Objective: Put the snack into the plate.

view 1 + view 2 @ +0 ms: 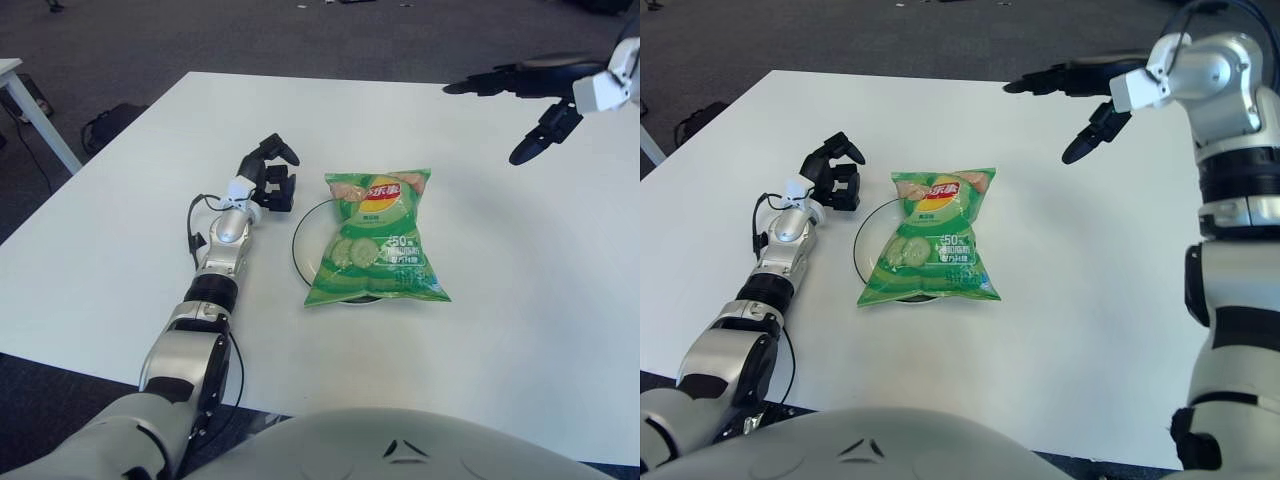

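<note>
snack [376, 238]: green crinkled bag across plate [301, 240]

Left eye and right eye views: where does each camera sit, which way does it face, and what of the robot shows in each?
Left eye view: on the head, looking forward and down at the white table; shows the left hand beside the plate, the right hand at the top right edge, and the robot's chest at the bottom.
Right eye view: the same head camera, set slightly rightward; shows more of the right arm, down to the elbow and below.
Both share the chip bag lying on the plate, with neither hand touching it.
</note>
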Tool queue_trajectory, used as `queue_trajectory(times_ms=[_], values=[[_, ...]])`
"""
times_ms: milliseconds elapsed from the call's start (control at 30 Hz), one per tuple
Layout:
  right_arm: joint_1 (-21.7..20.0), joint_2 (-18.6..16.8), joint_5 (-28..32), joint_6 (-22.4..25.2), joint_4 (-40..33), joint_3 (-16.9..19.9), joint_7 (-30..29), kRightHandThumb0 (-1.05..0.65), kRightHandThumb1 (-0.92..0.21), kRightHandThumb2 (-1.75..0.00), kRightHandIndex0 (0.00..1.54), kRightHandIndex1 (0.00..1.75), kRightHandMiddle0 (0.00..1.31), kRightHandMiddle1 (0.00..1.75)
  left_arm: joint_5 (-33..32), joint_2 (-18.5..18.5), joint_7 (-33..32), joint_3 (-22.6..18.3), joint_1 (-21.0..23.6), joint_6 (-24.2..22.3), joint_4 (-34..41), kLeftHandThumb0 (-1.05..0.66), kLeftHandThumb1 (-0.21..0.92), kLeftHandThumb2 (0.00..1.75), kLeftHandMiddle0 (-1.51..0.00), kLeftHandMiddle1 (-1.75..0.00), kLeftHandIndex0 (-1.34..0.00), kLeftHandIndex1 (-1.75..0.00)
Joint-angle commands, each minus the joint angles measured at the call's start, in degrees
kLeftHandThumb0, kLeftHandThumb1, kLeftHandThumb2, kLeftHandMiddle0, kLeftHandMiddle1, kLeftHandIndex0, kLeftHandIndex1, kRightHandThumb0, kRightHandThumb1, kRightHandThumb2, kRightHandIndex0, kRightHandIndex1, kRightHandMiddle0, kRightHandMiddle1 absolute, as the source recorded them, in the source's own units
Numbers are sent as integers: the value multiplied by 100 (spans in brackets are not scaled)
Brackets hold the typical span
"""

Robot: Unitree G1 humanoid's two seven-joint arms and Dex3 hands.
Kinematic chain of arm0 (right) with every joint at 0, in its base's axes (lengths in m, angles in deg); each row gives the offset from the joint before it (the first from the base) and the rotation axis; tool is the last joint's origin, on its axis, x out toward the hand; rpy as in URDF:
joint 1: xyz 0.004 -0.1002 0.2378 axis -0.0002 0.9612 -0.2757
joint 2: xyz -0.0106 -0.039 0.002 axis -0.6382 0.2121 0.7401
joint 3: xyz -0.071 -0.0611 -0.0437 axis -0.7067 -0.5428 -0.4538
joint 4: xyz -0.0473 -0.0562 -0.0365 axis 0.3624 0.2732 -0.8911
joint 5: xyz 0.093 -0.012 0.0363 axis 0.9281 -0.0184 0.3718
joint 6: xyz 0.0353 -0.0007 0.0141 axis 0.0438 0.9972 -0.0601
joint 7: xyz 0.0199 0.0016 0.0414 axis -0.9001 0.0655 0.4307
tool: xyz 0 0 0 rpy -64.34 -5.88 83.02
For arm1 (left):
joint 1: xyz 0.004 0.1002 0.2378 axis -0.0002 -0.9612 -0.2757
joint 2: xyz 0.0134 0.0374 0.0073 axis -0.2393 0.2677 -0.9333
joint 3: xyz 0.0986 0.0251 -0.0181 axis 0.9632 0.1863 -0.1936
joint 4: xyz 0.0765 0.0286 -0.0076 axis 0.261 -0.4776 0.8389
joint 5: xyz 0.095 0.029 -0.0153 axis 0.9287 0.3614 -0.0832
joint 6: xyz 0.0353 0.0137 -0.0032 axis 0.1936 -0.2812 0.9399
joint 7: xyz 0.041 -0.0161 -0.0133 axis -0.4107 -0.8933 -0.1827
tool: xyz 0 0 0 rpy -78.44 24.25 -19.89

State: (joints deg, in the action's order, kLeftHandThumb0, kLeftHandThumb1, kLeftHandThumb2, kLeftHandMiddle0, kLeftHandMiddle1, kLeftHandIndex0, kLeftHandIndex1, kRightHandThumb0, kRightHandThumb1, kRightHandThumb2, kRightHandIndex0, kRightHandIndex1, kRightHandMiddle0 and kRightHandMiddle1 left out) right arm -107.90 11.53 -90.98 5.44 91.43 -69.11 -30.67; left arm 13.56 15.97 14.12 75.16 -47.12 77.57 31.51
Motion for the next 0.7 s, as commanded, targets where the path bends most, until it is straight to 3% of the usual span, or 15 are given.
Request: queue_trajectory(times_ms=[0, 100, 133, 200, 300, 400, 467, 500, 633, 667], values=[[422, -40, -311, 192, -42, 53, -661, -98, -88, -35, 0, 0, 1, 1, 16, 93, 63, 10, -647, -65, -546, -47, 33, 130, -120, -175, -60, -175], [1007, -315, -461, 568, -81, 224, -1658, -96, -89, -35, 3, 1, 2, 9, 15, 85, 62, -6, -621, -101, -581, -47, 33, 130, -120, -175, -60, -175], [1433, -559, -516, 828, -180, 370, -2311, -93, -89, -34, 6, 4, 1, 20, 21, 80, 54, -10, -606, -117, -595, -47, 33, 130, -120, -175, -60, -175], [1885, -821, -574, 1128, -314, 508, -3029, -88, -86, -38, 12, 13, 0, 39, 27, 74, 46, -14, -582, -137, -616, -47, 33, 129, -120, -175, -59, -175], [2356, -1187, -600, 1624, -295, 679, -3936, -79, -78, -51, 5, 50, 0, 59, 34, 75, 29, -19, -559, -149, -641, -47, 34, 129, -120, -175, -59, -175], [2517, -1452, -500, 2040, -75, 849, -4513, -72, -73, -60, 3, 66, 0, 67, 34, 74, 16, -31, -526, -129, -675, -47, 34, 129, -120, -175, -59, -175], [2581, -1702, -265, 2406, 32, 1063, -4792, -60, -64, -77, 3, 81, 0, 75, 34, 75, 5, -43, -513, -72, -709, -47, 34, 129, -120, -175, -59, -175], [2596, -1805, -142, 2570, 35, 1157, -4862, -52, -59, -86, 4, 94, 0, 83, 35, 77, -2, -49, -509, -43, -723, -47, 34, 129, -120, -175, -59, -175], [2597, -2108, 269, 3049, -23, 1478, -4978, -40, -51, -101, 6, 117, 0, 99, 39, 68, -9, -65, -490, -5, -760, -47, 34, 129, -120, -175, -59, -175], [2596, -2201, 413, 3163, -12, 1588, -5013, -36, -49, -105, 7, 127, 0, 111, 45, 67, -14, -66, -487, -3, -770, -47, 34, 129, -120, -175, -59, -175]])
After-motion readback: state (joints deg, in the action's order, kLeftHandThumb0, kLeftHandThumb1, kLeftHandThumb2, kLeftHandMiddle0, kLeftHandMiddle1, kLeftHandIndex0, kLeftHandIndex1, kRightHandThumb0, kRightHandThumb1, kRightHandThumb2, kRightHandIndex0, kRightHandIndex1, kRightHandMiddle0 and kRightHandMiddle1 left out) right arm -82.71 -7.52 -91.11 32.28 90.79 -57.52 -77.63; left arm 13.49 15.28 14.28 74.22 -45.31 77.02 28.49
